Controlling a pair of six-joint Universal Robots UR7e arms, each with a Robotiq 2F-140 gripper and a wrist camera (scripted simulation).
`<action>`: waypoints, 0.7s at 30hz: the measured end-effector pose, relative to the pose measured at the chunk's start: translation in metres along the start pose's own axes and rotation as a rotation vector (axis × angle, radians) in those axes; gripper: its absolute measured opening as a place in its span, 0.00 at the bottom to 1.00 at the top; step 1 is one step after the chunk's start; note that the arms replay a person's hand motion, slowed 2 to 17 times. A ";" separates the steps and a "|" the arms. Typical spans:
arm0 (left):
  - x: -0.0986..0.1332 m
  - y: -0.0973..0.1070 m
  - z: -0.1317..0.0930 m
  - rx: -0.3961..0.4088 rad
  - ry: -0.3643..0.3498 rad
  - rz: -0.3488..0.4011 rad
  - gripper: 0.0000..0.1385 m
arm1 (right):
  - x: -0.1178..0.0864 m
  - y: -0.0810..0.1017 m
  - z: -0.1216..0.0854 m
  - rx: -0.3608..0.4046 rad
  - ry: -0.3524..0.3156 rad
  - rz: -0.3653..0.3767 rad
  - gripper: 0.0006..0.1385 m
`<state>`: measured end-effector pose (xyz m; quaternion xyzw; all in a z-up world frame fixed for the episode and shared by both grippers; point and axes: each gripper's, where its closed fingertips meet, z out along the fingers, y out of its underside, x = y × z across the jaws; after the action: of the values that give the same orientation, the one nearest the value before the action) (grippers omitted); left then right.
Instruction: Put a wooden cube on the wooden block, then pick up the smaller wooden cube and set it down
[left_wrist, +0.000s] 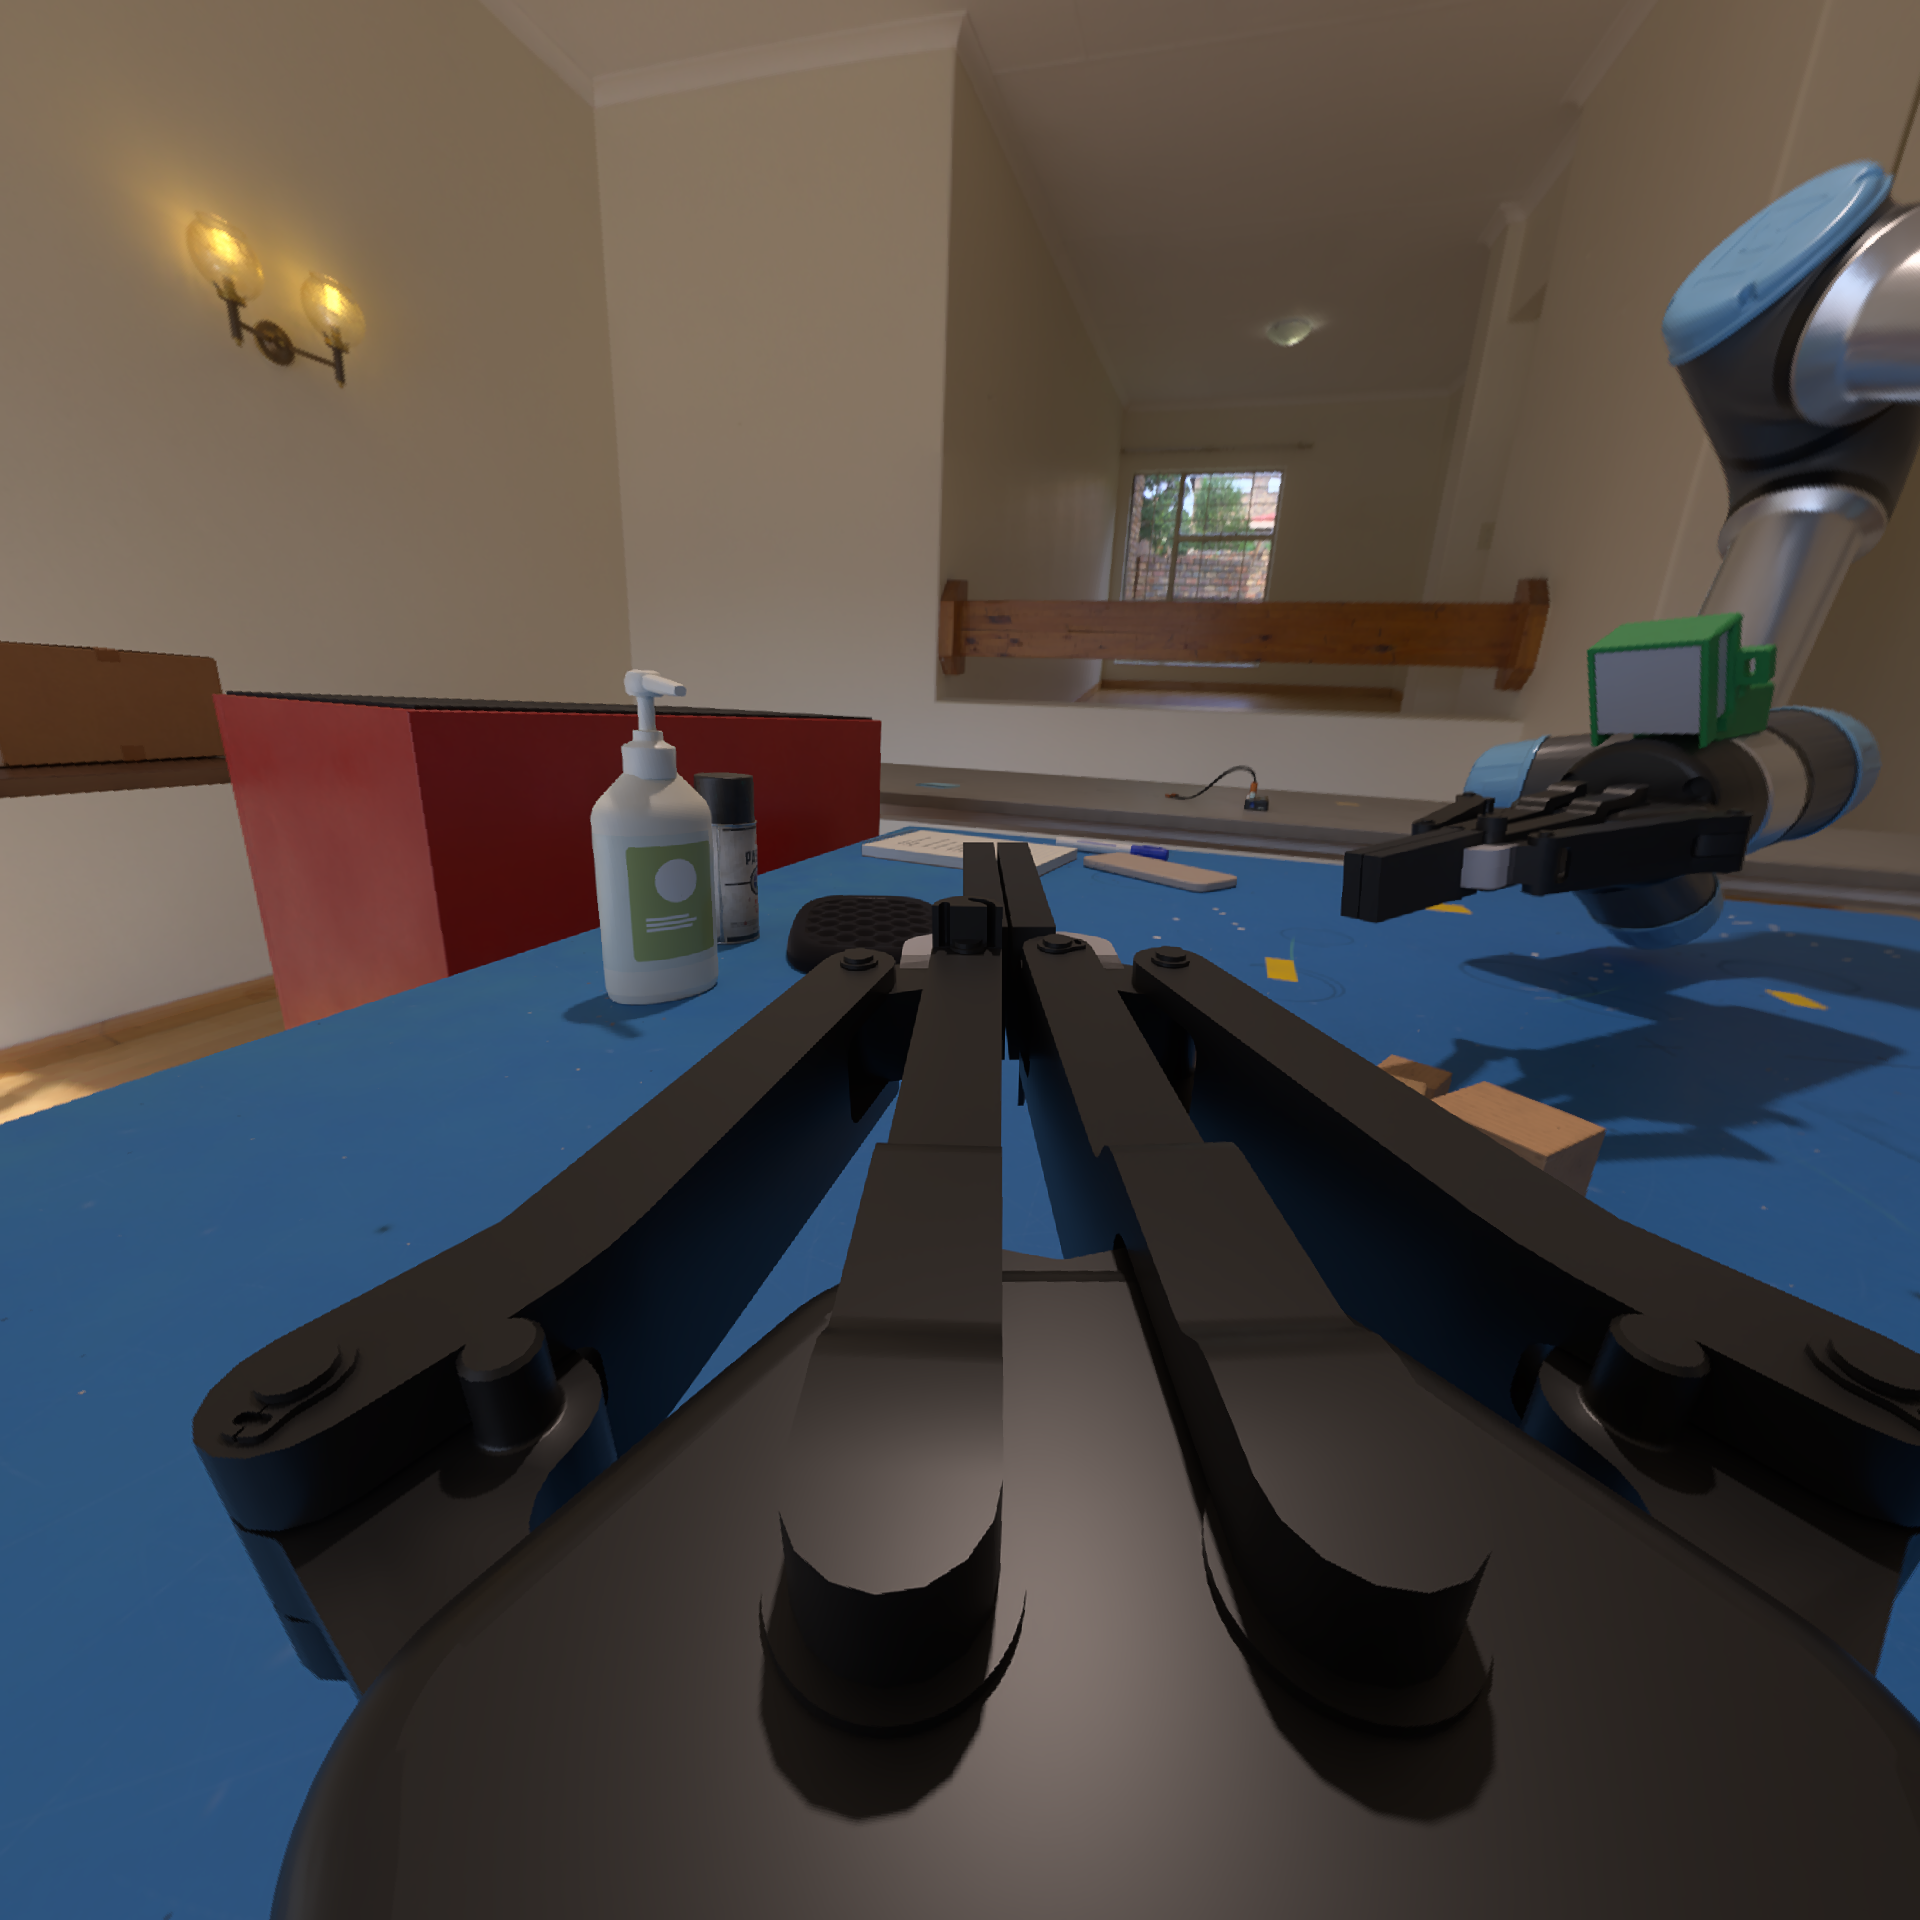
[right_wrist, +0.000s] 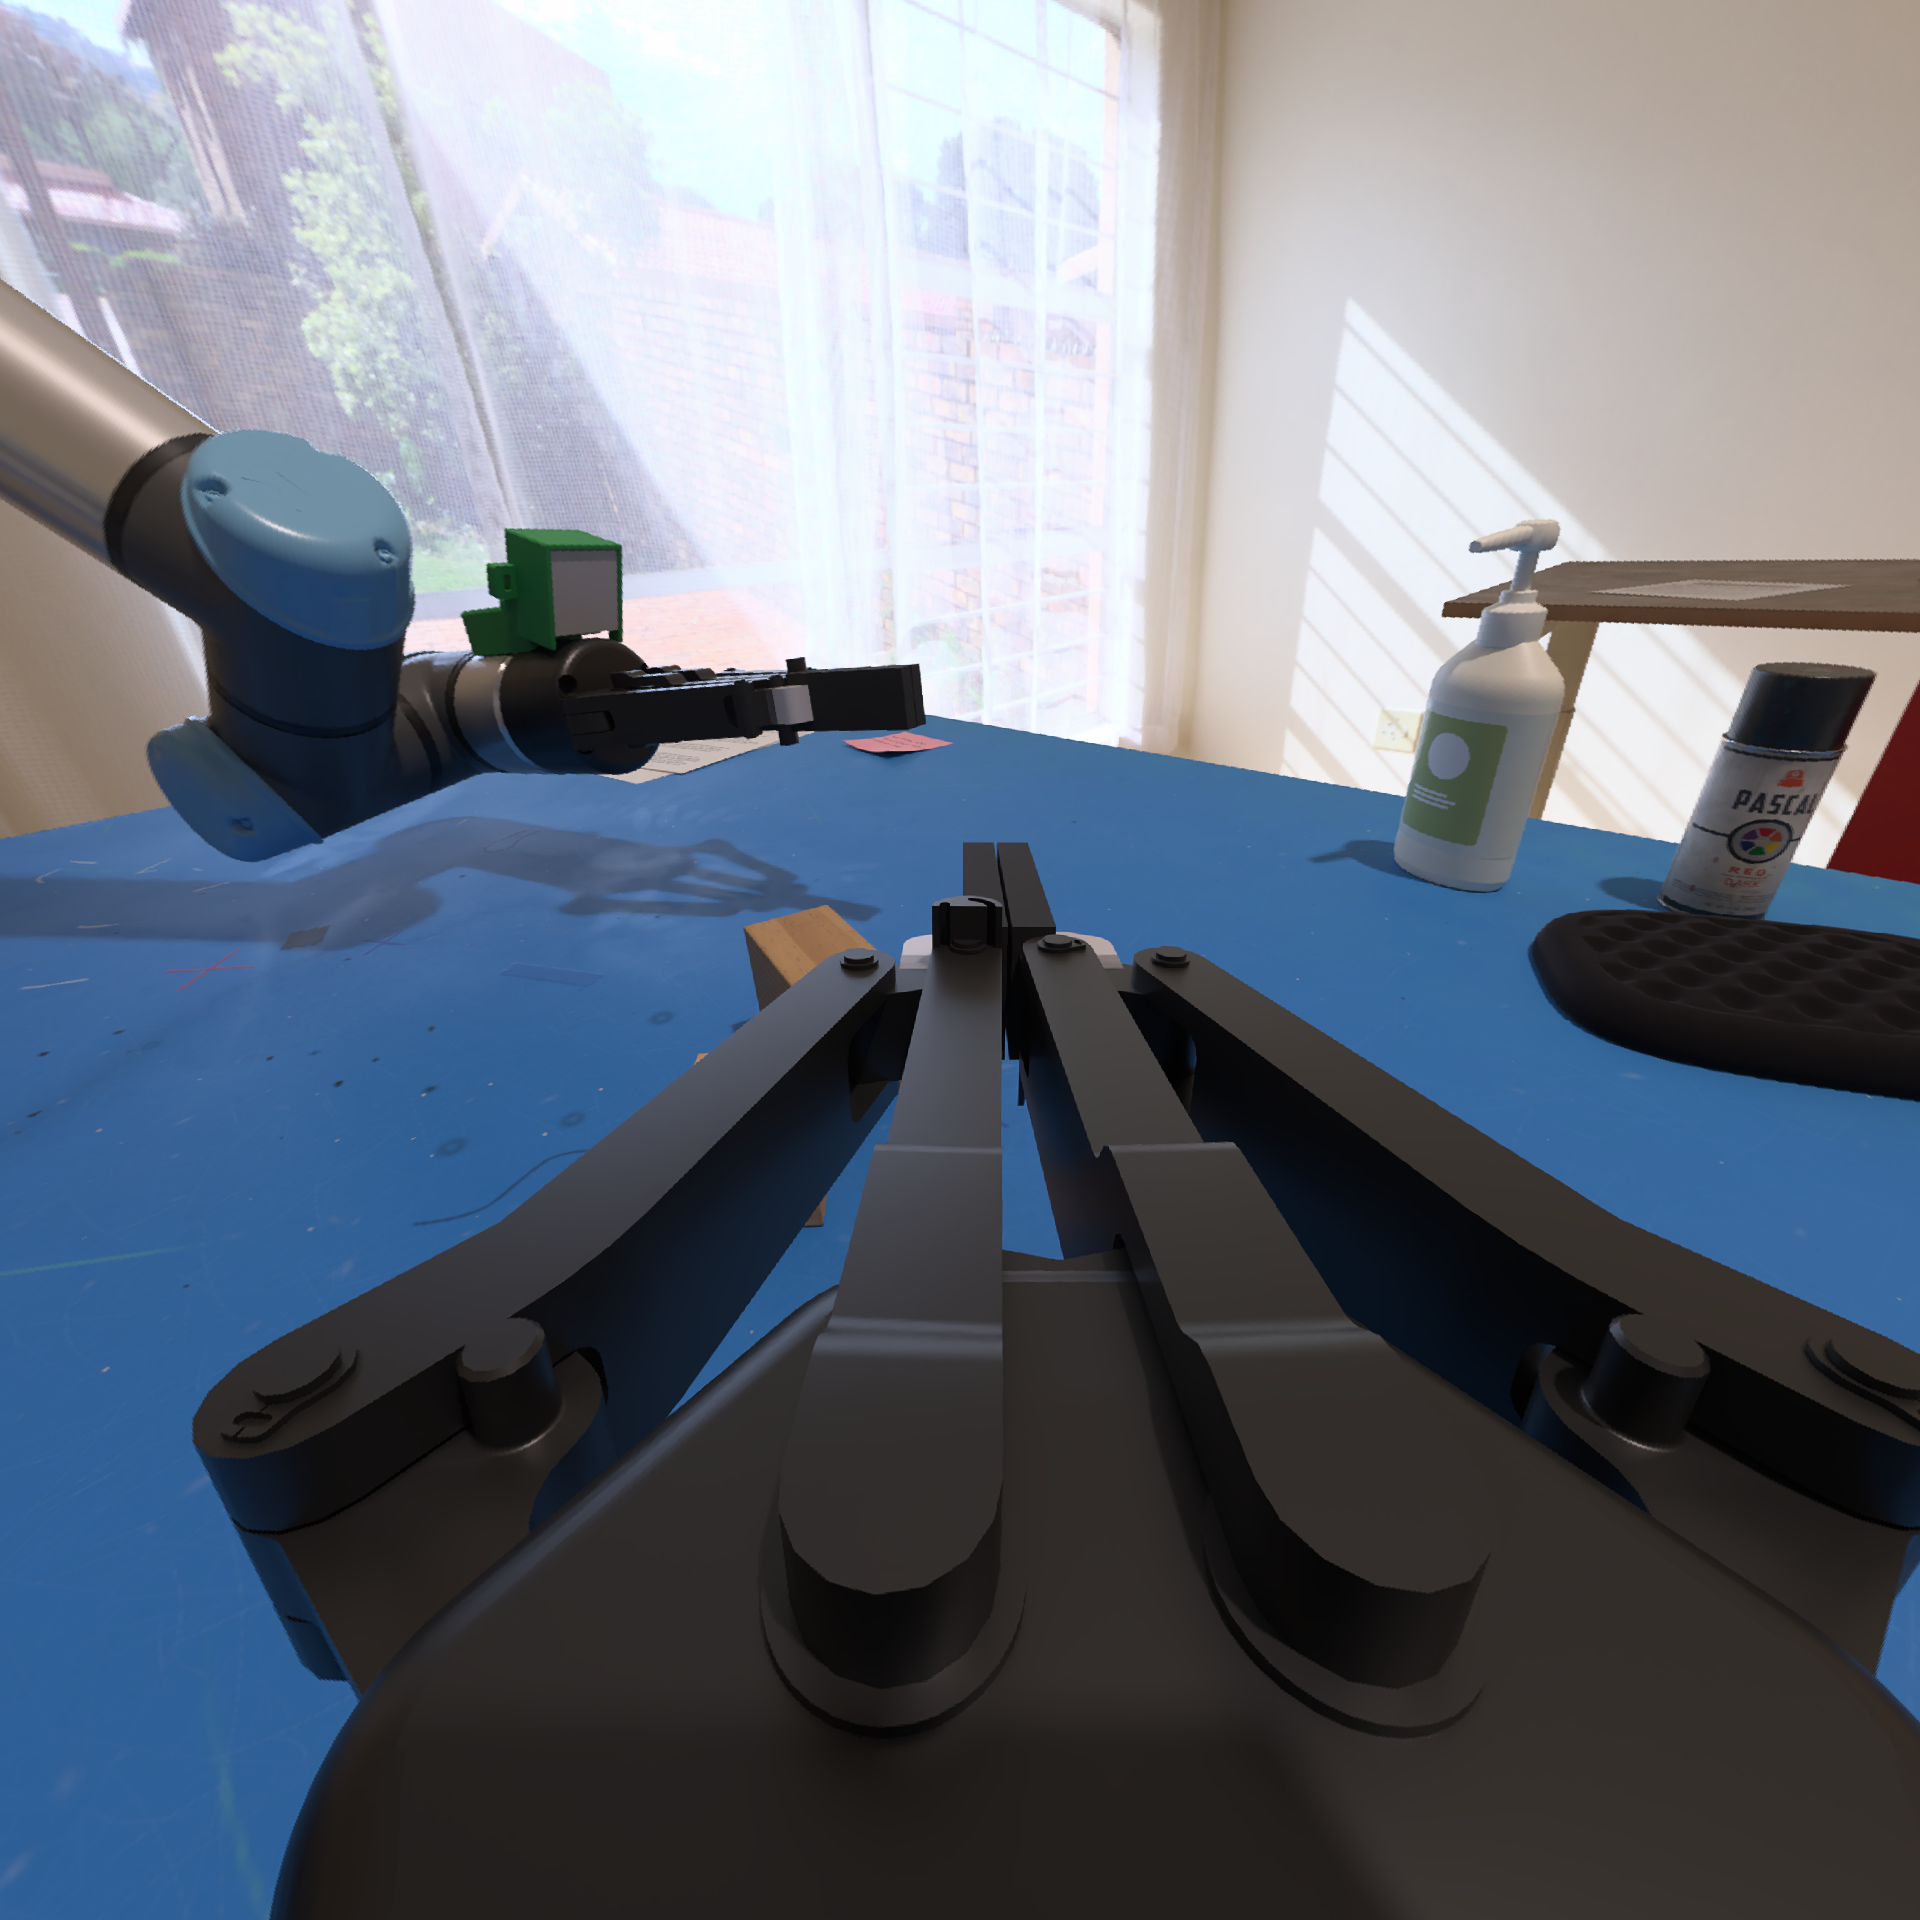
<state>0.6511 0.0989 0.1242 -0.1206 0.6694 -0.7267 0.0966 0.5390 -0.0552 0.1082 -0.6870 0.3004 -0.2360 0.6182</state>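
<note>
In the left wrist view, a light wooden piece (left_wrist: 1527, 1138) lies on the blue table (left_wrist: 312, 1195), right of my left gripper (left_wrist: 997, 873). A smaller wooden piece (left_wrist: 1413, 1075) shows just behind it. Both are partly hidden by my finger links. My left gripper is shut and empty, above the table. My right gripper (right_wrist: 997, 873) is also shut and empty. In the right wrist view, a wooden piece (right_wrist: 800, 940) sits just left of its fingers, partly hidden. Each gripper shows in the other's view, the right one (left_wrist: 1361, 883) and the left one (right_wrist: 904, 694), both hovering shut.
A white pump bottle (left_wrist: 655, 862), a dark-capped spray can (left_wrist: 727, 852) and a black mesh pad (left_wrist: 857, 925) stand at the left, with a red box (left_wrist: 540, 821) behind. A notepad (left_wrist: 935, 847) and an eraser (left_wrist: 1158, 871) lie at the far edge. A pink note (right_wrist: 899, 743) lies far off.
</note>
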 end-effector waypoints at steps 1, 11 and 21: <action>0.000 0.001 0.000 -0.009 -0.003 0.010 0.01 | 0.001 0.000 0.000 0.001 0.006 0.000 0.00; 0.012 0.034 0.008 -0.262 -0.050 0.263 0.01 | 0.018 -0.001 -0.002 0.009 0.122 0.012 0.00; 0.020 0.075 0.004 -0.545 -0.060 0.530 0.01 | 0.031 0.007 -0.002 -0.009 0.191 0.050 0.00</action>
<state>0.6316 0.0829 0.0505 0.0142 0.8429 -0.4682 0.2650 0.5585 -0.0784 0.0996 -0.6564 0.3763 -0.2835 0.5892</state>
